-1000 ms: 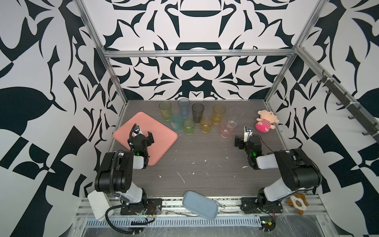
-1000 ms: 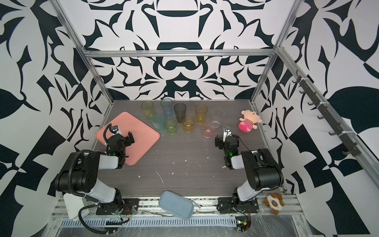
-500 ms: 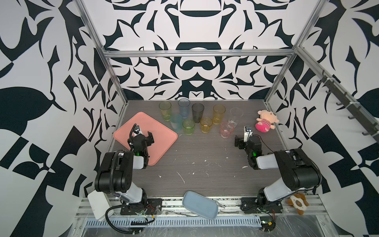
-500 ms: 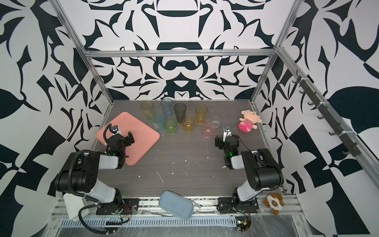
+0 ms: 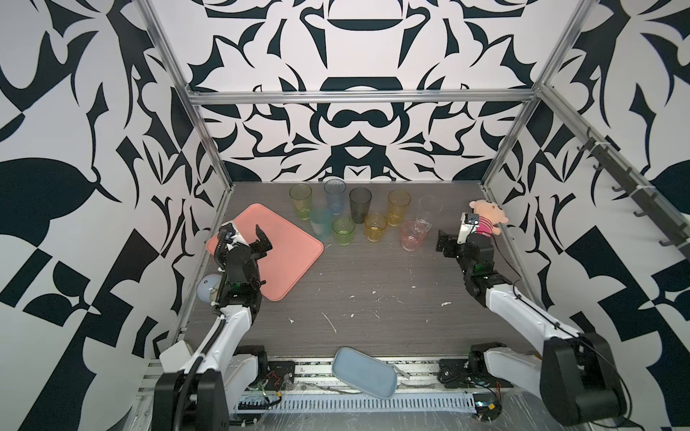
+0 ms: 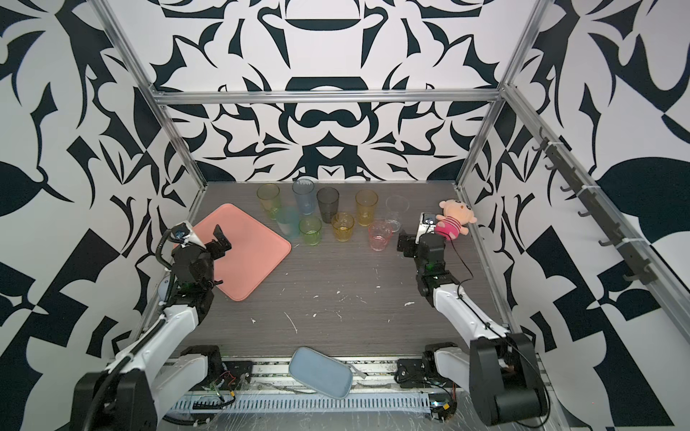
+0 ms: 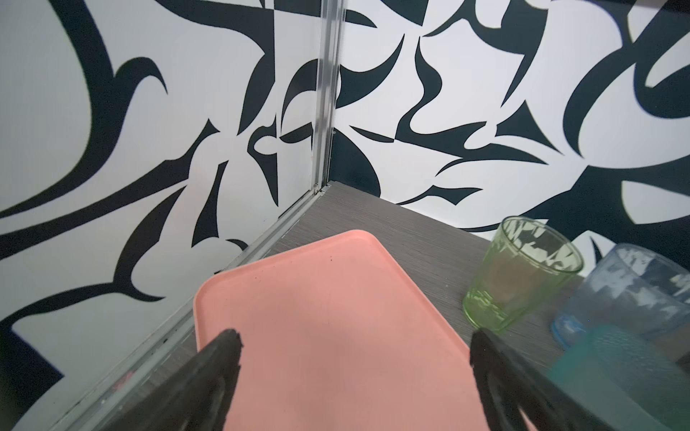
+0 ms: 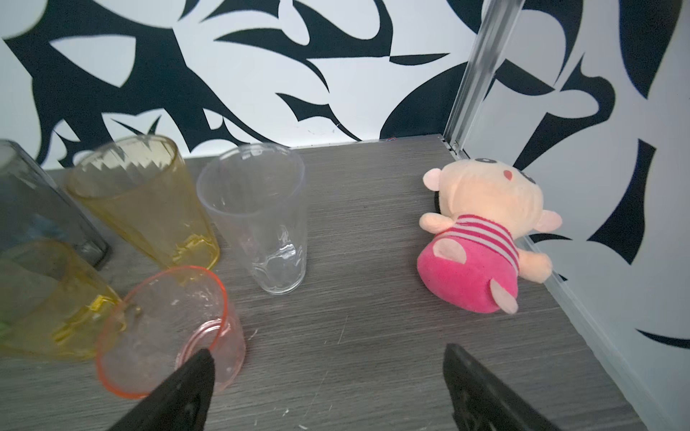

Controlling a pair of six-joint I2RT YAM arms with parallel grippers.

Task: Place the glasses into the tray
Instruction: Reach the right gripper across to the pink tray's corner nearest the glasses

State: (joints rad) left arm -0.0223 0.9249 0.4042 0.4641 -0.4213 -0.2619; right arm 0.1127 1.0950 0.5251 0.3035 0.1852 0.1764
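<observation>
Left claw (image 7: 353,337): jaws apart, over tray (image 7: 298,291).
Right claw (image 8: 328,352): jaws apart, over worktop (image 8: 373,328); pink glass (image 8: 160,332) just beside it, plush toy (image 8: 481,239) ahead.
Glasses (image 5: 359,204): upright on worktop, ahead of both claws, all off tray.

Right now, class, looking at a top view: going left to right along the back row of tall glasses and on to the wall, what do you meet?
yellow-green tumbler → blue tumbler → smoky grey tumbler → amber tumbler → clear tumbler → pink plush toy
</observation>
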